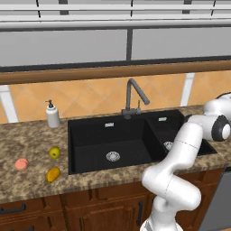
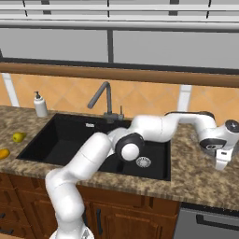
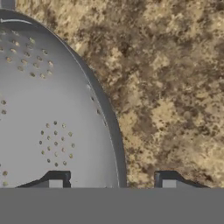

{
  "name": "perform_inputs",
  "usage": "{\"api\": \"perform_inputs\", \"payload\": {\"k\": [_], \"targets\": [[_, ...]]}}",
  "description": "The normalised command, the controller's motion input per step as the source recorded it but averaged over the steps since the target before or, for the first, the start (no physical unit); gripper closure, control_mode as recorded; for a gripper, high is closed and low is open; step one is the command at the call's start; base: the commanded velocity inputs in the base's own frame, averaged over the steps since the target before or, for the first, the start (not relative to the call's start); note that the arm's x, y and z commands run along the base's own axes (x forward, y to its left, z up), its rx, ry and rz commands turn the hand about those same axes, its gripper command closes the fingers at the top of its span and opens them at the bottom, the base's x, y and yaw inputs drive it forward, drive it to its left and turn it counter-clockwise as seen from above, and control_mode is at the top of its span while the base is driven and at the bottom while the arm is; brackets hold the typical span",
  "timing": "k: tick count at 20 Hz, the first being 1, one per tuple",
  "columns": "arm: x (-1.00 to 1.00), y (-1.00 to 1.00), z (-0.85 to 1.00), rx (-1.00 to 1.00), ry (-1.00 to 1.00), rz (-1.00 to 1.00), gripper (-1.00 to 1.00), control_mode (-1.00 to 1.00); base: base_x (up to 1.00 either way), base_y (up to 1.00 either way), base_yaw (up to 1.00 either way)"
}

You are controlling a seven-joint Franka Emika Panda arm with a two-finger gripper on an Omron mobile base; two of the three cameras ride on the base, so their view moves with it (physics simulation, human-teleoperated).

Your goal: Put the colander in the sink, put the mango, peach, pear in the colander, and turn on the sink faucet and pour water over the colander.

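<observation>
Left base view: peach (image 1: 21, 164), pear (image 1: 54, 152), mango (image 1: 53, 174) on bench (image 1: 27, 135) left of sink (image 1: 90, 135).

Right base view: arm reaching right of sink.

Hand view: fingers (image 3: 56, 181) spread, straddling colander (image 3: 39, 113) rim on bench.

Fruit on the counter, sink empty, colander under the hand

The black two-basin sink (image 1: 113, 144) lay across the middle of the left base view, both basins bare but for their round silver drains. The dark faucet (image 1: 133, 97) stood upright behind the divider, its spout angled down to the right, with no stream under it. At the left of that view the yellow-green pear (image 1: 55, 152), the pink peach (image 1: 21, 164) and the orange-yellow mango (image 1: 53, 174) sat apart on the speckled counter. The grey, hole-dotted colander (image 3: 48, 113) took up the left of the hand view, resting on the counter.
</observation>
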Motion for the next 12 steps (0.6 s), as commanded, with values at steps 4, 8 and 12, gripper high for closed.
{"api": "perform_inputs", "payload": {"k": [4,8,12], "targets": [[0.25,0.04,-0.39,0.00,-0.01,0.00,1.00,-1.00,0.00,0.00,0.00],[0.02,0.18,-0.21,0.00,-0.15,0.00,1.00,-1.00,0.00,0.00,0.00],[-0.27,0.52,0.00,-0.01,-0.35,0.00,1.00,-1.00,0.00,0.00,0.00]]}}
